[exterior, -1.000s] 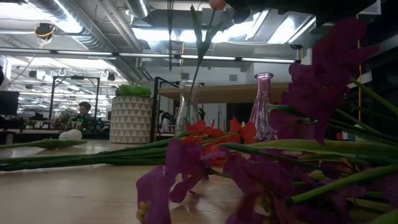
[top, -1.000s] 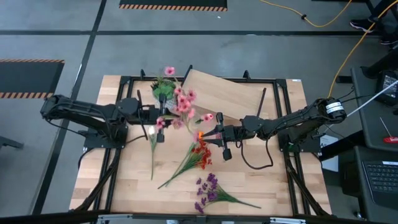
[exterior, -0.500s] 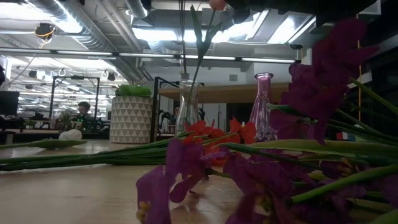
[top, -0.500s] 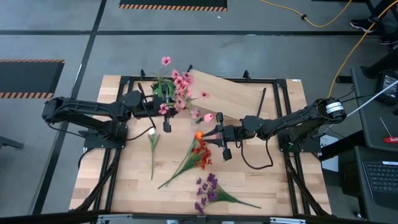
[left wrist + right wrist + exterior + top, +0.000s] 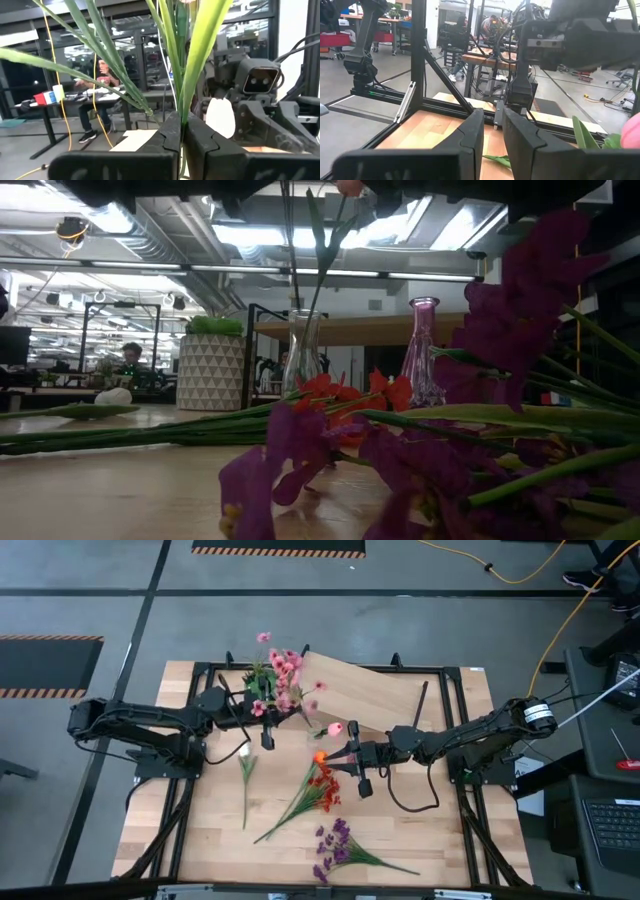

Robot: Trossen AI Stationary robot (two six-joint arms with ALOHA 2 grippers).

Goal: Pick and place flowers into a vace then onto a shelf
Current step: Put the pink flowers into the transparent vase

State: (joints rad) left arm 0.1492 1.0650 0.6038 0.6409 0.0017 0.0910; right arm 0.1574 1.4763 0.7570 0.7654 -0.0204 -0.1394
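Observation:
My left gripper (image 5: 270,726) is level and shut on the pink cluster flowers (image 5: 283,673), near the table's middle. Their stems (image 5: 290,240) hang straight down to the mouth of the clear vase (image 5: 303,352); whether they are inside it I cannot tell. A stem with a single pink bloom (image 5: 335,728) stands in that vase. My right gripper (image 5: 338,755) waits level beside it, with an orange bloom (image 5: 320,755) at its tip. The shelf (image 5: 375,695) stands at the far side. My left gripper pinches the pink cluster's green stems (image 5: 182,107) between its two fingers (image 5: 167,135). It comes level from the table's left, across the stems. The stems stand upright, with the blooms above the fingers and the lower ends hanging toward the clear vase.
A white flower (image 5: 245,762), a red-orange bunch (image 5: 320,790) and purple sprays (image 5: 335,843) lie on the near half of the table. A purple vase (image 5: 422,350) stands right of the clear one. A green plant in a white pot (image 5: 212,365) is at the far left.
My left gripper has carried the pink cluster toward the clear vase and sunk a little, staying shut. The cluster has tipped from slanting to upright, and its stems have come down over the vase's mouth. My right arm has kept still.

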